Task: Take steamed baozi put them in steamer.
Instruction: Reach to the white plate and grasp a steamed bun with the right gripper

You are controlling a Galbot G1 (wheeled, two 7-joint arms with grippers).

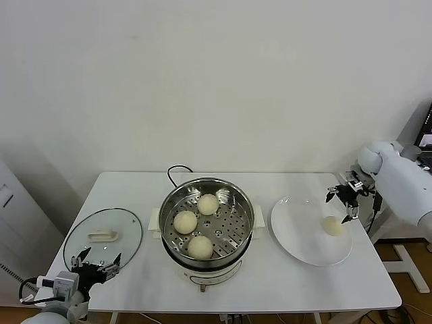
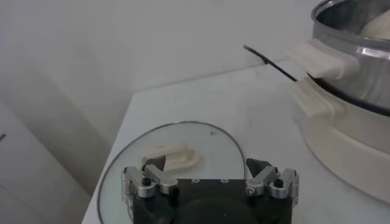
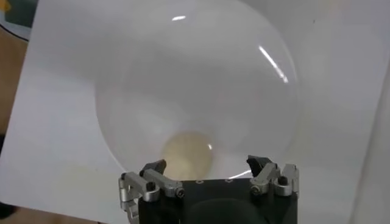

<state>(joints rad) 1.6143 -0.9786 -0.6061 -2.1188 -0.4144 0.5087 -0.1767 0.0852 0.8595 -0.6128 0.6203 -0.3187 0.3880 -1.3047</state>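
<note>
Three cream-white baozi [image 1: 208, 204] [image 1: 185, 221] [image 1: 200, 247] lie in the shiny steel steamer [image 1: 237, 196] at the table's middle. A fourth baozi [image 1: 332, 226] sits on the white plate [image 1: 297, 236] to the right; it also shows in the right wrist view [image 3: 187, 156]. My right gripper [image 1: 342, 202] is open and empty, just above and behind that baozi. My left gripper [image 1: 98, 263] is open and empty at the front left edge, over the glass lid [image 1: 125, 233]. The steamer's wall [image 2: 353, 55] shows in the left wrist view.
The glass lid with a white knob [image 2: 173, 157] lies flat at the table's left. A black cord [image 1: 177, 170] runs behind the steamer. The table's right edge is close beside the plate.
</note>
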